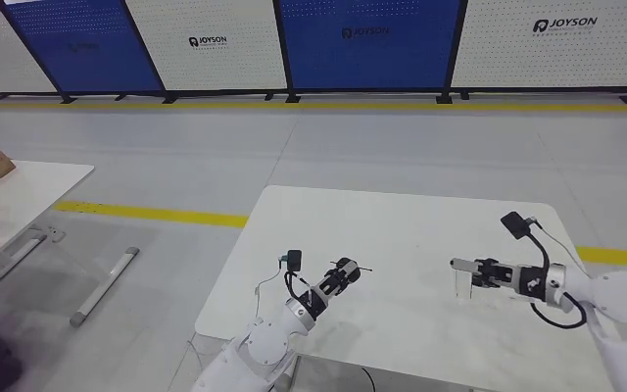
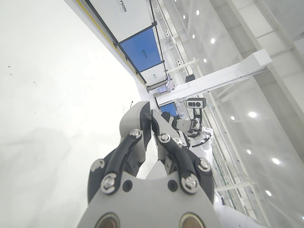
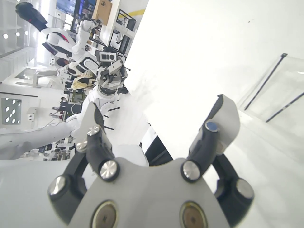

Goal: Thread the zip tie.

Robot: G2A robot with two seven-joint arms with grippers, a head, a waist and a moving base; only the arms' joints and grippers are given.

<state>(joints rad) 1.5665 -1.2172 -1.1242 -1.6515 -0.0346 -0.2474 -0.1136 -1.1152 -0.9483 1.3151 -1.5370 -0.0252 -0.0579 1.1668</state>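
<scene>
While left gripper point(image 2: 149, 113) pinches the zip tie point(image 1: 363, 267), right gripper point(image 3: 156, 104) hangs wide open near a clear box point(image 3: 280, 84).

Bright, even overhead light. Round white ceiling lamps point(image 2: 252, 114) glowing in left wrist view. Matte white rectangular table point(image 1: 411, 225) washed out to near-pure white in both wrist views. Straight lines bowing toward wrist-view edges.

Table point(image 1: 411, 220) white. Zip tie point(image 3: 264, 83) black; box point(image 3: 291, 72) clear. Left gripper point(image 2: 150, 116): pads point(image 2: 144, 131) black, ribbed. Floor line point(image 1: 147, 212) yellow. Wall panels point(image 1: 372, 44) blue and white
</scene>
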